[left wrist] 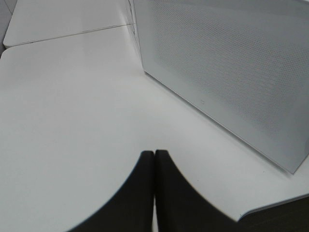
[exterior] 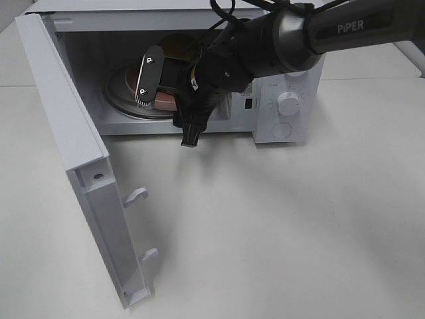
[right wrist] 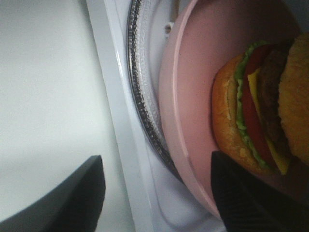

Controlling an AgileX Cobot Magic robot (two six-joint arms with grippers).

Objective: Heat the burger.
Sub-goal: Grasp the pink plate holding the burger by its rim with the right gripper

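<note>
The burger (right wrist: 260,116), with golden bun, dark patty, cheese, tomato and lettuce, sits on a pink plate (right wrist: 193,96) that rests on the glass turntable (right wrist: 140,96) inside the open microwave (exterior: 285,126). In the exterior high view only a brown bit of the burger (exterior: 175,42) shows behind the right arm. My right gripper (right wrist: 157,159) is open at the oven mouth, its jaws wide on either side of the plate's near rim, one finger (right wrist: 251,198) over the plate. My left gripper (left wrist: 154,193) is shut on nothing, high over the table beside the door.
The microwave door (exterior: 66,106) stands swung out to the left, its latch hooks (exterior: 136,196) sticking out. Two knobs (exterior: 288,104) sit on the control panel at the right. White table (exterior: 279,232) lies in front.
</note>
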